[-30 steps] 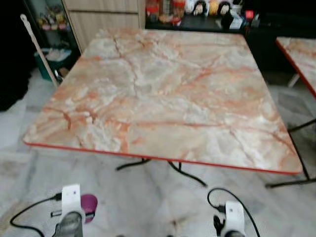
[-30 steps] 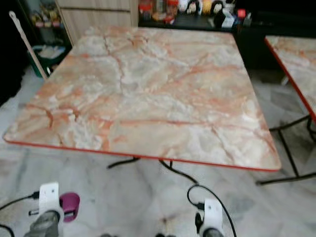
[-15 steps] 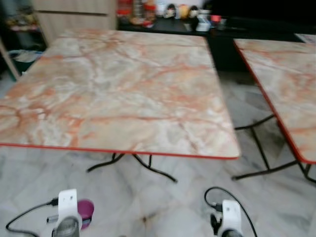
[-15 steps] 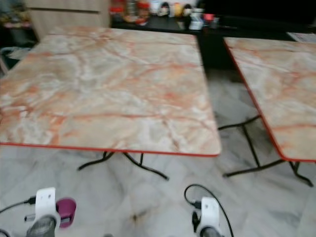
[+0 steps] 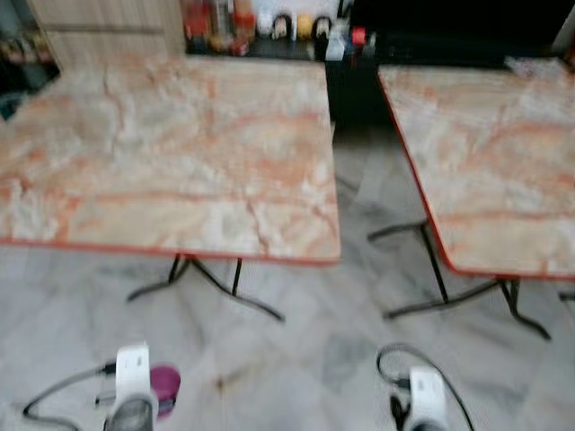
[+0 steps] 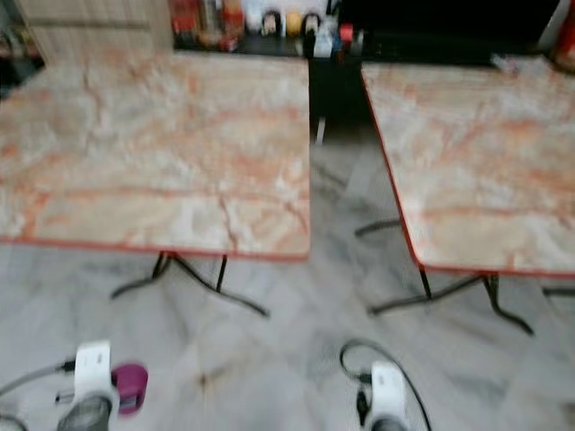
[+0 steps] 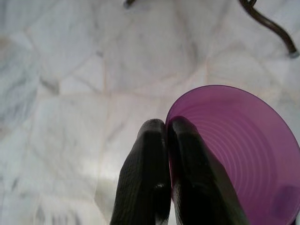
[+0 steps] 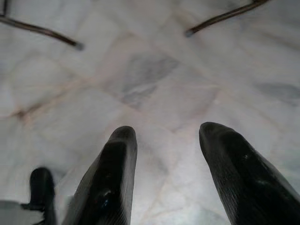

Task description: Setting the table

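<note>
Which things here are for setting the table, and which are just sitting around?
For the job:
- purple cup, its rim pinched by the left gripper
- the two marble-look tables
- right gripper, open with nothing between its fingers

Just around:
- jars and bottles on the dark counter behind the tables
- wooden cabinet

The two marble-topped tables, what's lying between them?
Between the left marble-topped table and the right marble-topped table runs a strip of grey marble floor, bare in the left eye view, ending at a dark cluttered counter.
</note>
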`<state>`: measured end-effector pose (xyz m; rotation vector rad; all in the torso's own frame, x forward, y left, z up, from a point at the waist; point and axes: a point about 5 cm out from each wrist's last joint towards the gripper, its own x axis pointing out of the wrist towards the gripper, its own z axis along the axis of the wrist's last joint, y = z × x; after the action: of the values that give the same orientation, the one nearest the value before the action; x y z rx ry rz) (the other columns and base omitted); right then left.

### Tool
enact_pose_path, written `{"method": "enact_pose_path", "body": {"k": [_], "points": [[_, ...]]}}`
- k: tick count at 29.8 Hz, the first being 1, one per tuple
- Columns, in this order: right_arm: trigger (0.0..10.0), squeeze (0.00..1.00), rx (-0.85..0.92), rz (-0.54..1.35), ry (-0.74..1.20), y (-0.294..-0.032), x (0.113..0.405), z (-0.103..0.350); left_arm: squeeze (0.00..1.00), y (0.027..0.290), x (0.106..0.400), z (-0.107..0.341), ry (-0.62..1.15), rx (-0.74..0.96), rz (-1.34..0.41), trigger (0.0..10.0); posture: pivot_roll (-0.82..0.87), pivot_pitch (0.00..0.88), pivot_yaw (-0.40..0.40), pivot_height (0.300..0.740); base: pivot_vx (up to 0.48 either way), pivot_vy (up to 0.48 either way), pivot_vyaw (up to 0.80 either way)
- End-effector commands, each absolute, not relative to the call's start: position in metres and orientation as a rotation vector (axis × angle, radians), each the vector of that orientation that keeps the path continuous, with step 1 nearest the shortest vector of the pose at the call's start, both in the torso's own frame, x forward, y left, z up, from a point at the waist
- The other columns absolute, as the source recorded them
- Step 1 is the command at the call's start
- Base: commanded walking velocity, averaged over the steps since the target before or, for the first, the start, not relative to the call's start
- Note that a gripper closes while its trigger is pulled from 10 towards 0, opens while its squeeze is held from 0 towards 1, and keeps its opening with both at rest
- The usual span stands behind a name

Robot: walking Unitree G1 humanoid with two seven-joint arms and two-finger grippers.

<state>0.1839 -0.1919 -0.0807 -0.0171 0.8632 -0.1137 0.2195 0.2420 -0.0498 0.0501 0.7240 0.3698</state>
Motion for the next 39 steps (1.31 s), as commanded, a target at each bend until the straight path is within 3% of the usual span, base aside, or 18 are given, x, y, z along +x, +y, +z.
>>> {"method": "enact_pose_path", "body": {"k": [1, 17, 39], "points": [[10.0, 0.0, -0.005, -0.135, 0.87, -0.1962, 0.1841, -0.0804, 0.0, 0.2437, 0.2175, -0.0508, 0.736, 0.059, 0.371, 10.0, 0.03, 0.093, -0.027, 0.74, 0.0, -0.48, 0.0], [10.0, 0.0, -0.018, -0.132, 0.874, -0.1965, 0.1817, -0.0814, 0.0, 0.2416, 0.2145, -0.0533, 0.747, 0.064, 0.356, 10.0, 0.03, 0.076, -0.027, 0.74, 0.0, -0.48, 0.0], [10.0, 0.0, 0.007, -0.164, 0.868, -0.1974, 0.1783, -0.0825, 0.0, 0.2446, 0.2124, -0.0537, 0.749, 0.058, 0.367, 10.0, 0.02, 0.142, -0.022, 0.74, 0.0, -0.48, 0.0]]}}
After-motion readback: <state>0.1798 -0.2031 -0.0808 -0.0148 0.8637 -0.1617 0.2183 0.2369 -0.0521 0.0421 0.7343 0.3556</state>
